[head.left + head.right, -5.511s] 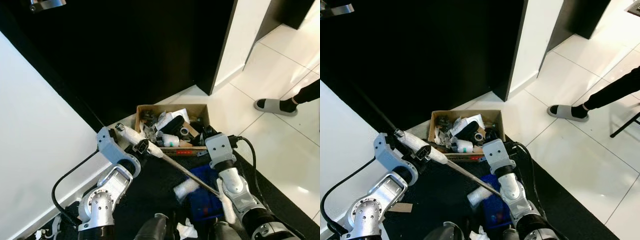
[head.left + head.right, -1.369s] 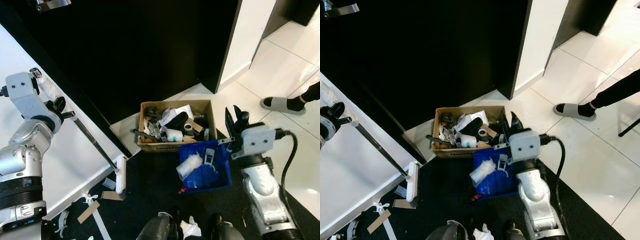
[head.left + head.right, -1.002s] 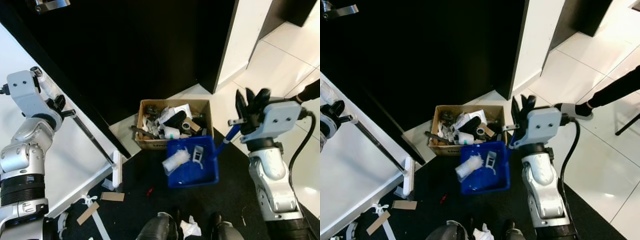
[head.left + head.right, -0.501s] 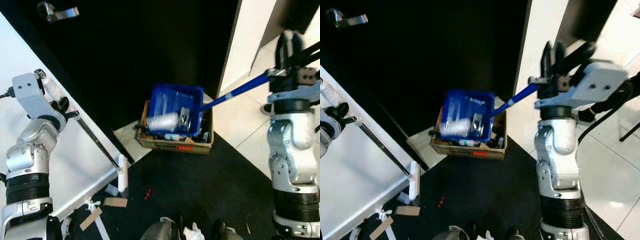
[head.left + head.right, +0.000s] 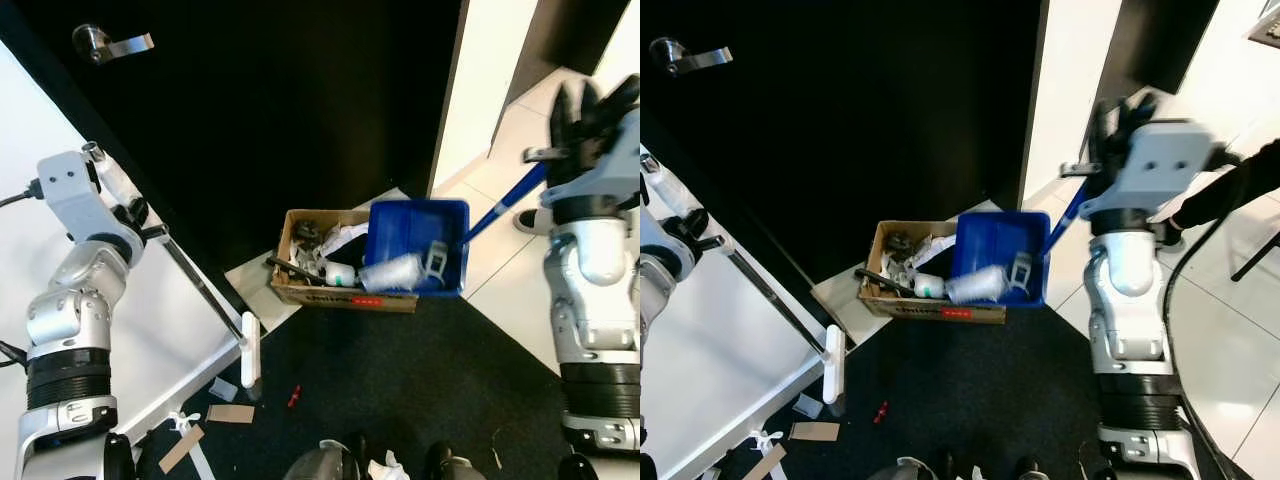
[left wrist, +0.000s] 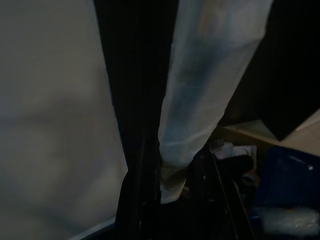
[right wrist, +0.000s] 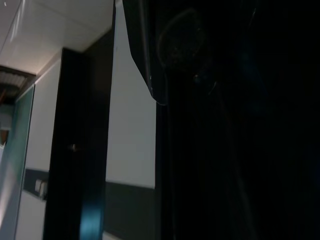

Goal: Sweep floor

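On my left, my left gripper (image 5: pixel 125 212) is raised beside the white wall (image 5: pixel 40 160) and is closed on the top of the broom (image 5: pixel 200 290). Its black handle slants down and to the right from my fingers to the white head (image 5: pixel 250 352), which rests on the dark floor (image 5: pixel 400 390). The left wrist view is dim, but it looks down the pale grip of that handle toward the box. Near the head lie the scraps not yet swept: a card strip (image 5: pixel 230 413), a clear bit (image 5: pixel 223 388), a small red piece (image 5: pixel 293 396).

In the middle stands the cardboard box (image 5: pixel 340 295), already full of rubbish. The blue dustpan (image 5: pixel 418 232) hangs over its right half, held about level with its open face up, and a clear bottle (image 5: pixel 392 272) and a small grey piece (image 5: pixel 437 262) sit at its near lip, just above the box.

On my right, my right gripper (image 5: pixel 585 110) is lifted high and clamps the far end of the pan's blue handle (image 5: pixel 500 208). That handle runs down and to the left from my fingers to the pan, so the box lies left of and below this hand. I judge the next move turns on that line: rolling the wrist should tip the lip down and drop the load inside the box's walls. The bottle sits near the right wall and could fall outside.
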`<state>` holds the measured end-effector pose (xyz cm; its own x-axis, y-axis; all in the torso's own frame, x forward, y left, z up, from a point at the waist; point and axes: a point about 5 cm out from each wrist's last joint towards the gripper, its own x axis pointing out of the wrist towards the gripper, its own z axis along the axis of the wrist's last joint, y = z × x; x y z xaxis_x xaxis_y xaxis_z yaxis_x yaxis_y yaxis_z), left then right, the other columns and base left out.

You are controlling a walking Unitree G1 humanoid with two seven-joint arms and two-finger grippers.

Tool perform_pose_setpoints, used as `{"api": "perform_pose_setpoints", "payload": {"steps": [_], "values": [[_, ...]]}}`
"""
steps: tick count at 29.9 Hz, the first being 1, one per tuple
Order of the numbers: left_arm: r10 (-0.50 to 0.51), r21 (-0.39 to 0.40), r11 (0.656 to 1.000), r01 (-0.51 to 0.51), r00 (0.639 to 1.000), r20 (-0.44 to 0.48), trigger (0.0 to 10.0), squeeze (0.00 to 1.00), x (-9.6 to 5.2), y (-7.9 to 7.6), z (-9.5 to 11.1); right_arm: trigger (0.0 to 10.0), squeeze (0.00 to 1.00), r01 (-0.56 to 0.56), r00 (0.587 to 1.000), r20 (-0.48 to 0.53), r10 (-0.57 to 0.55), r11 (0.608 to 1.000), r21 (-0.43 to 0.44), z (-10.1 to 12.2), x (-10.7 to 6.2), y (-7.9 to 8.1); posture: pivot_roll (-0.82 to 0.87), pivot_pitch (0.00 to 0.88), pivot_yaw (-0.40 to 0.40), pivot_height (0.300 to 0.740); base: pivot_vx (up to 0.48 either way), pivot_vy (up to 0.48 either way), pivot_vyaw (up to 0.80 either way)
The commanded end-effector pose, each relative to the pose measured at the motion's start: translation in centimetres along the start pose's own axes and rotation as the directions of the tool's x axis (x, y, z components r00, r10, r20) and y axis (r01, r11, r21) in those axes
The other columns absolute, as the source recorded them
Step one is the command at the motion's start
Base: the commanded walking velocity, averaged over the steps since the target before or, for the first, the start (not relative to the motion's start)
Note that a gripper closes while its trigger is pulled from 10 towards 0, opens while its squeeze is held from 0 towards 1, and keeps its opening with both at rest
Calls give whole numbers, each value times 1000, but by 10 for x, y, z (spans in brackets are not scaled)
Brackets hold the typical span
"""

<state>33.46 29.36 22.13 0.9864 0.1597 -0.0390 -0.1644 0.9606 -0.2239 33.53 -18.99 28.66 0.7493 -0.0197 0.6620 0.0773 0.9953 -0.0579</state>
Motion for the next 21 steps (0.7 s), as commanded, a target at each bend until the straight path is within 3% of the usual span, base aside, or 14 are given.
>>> {"api": "perform_pose_setpoints", "payload": {"steps": [1, 12, 21], "values": [[7, 8, 1000, -7, 1000, 26, 10000, 0, -5, 1, 3, 10000, 0, -3, 992, 126, 2, 1000, 6, 16, 8, 6, 86, 199, 144, 740, 0, 0, 0], [17, 10, 1000, -17, 1000, 9, 10000, 0, -15, 3, -2, 10000, 0, 35, 981, 194, -18, 996, -83, 11, 31, 6, 119, 216, 138, 740, 0, 0, 0], [12, 2, 1000, -12, 1000, -7, 10000, 0, -29, -2, -8, 10000, 0, -137, 956, 226, 186, 967, -215, 7, 49, 39, 169, 255, 102, 740, 0, 0, 0]]}}
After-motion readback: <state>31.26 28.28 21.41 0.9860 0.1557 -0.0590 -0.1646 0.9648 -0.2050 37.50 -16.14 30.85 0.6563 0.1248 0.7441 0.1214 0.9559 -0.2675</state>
